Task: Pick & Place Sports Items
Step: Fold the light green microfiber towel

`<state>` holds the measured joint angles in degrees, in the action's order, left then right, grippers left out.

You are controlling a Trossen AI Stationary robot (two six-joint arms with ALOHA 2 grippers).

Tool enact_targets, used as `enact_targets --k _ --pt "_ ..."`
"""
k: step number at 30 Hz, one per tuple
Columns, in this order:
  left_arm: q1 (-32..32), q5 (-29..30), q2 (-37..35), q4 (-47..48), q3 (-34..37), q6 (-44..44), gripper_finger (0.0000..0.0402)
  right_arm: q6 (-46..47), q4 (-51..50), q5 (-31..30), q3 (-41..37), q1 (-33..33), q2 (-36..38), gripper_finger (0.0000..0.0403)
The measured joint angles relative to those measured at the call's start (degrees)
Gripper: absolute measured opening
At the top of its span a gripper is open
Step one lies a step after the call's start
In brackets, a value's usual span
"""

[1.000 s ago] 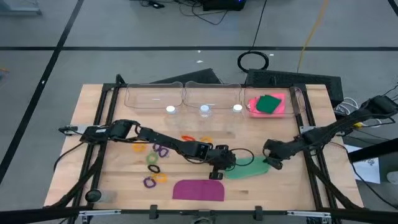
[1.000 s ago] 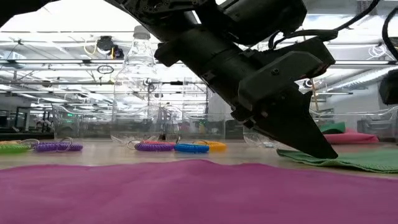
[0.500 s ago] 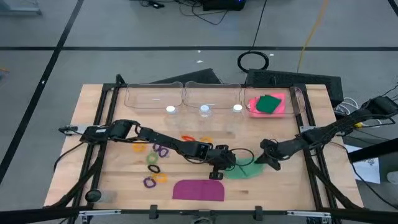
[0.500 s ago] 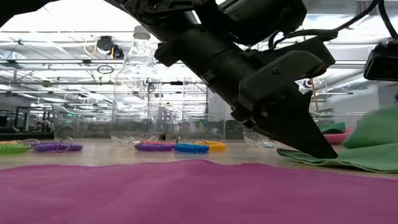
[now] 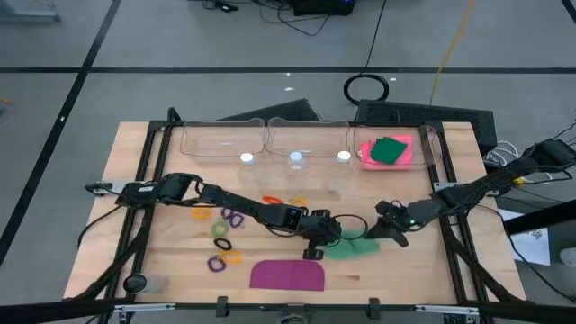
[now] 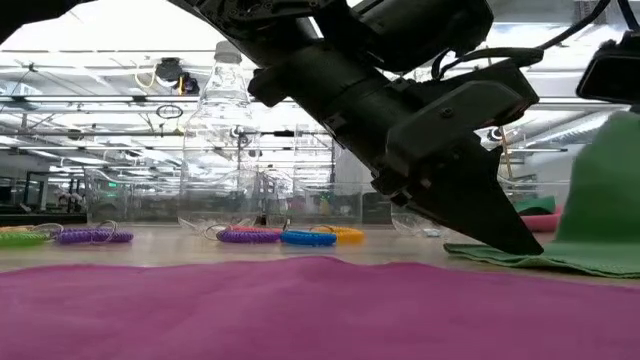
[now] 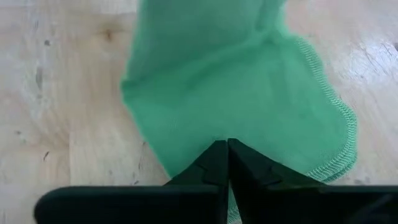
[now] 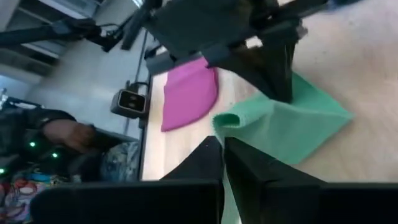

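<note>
— Two grippers meet on one piece, is that right?

— Yes. Left gripper (image 5: 317,241), near the middle front of the wooden table (image 5: 135,180), has its fingers (image 7: 214,163) pressed together, their tips resting on the light green cloth (image 5: 353,246). Whether they pinch any fabric, I cannot tell. Right gripper (image 5: 389,231) is clenched on the opposite edge of that same cloth, and the low view shows this side raised off the table in a tall fold while the remainder lies flat.

— And what lies nearest to them?

— Just in front of the left gripper, towards the front edge, a purple flat piece (image 5: 287,274) lies flat. In front of the left arm, small elastic rings are scattered: a purple ring (image 5: 234,217), a green ring (image 5: 220,229), a black ring (image 5: 222,243), a yellow ring (image 5: 234,256) and another purple one (image 5: 214,264). Orange rings (image 5: 273,199) sit just behind the arm.

— Farther back?

— A row of clear plastic bins (image 5: 223,139) stands along the rear of the table, with clear bottles (image 5: 296,159) in front of it. The bin at the right end holds a pink rectangle (image 5: 365,153) with a dark green piece (image 5: 391,149) lying on top.

— Anything beyond the table?

— The right wrist view shows a person's arm (image 8: 59,132) beside the table, blurred.
</note>
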<state>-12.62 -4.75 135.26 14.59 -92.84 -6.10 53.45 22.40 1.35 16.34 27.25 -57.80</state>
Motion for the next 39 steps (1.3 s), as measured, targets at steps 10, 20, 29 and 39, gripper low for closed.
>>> enact_targets --k 10,20,29,39 --pt "0.0 0.2 0.0 -0.5 0.1 -0.4 0.0023 0.4 0.8 -3.1 0.0 -2.1 -0.5 0.0000" --pt "0.2 0.8 0.1 -2.1 0.2 -0.4 0.0023 -1.2 10.8 -1.0 0.1 -3.7 -10.4 0.0000" --pt "0.2 0.5 0.1 -2.1 0.2 -0.3 0.0024 -3.6 24.2 0.3 0.2 -3.6 -18.9 0.0000" --pt "0.2 0.3 0.1 -2.1 0.2 -1.0 0.0024 -10.1 24.7 0.3 3.9 -3.6 -27.1 0.0000"
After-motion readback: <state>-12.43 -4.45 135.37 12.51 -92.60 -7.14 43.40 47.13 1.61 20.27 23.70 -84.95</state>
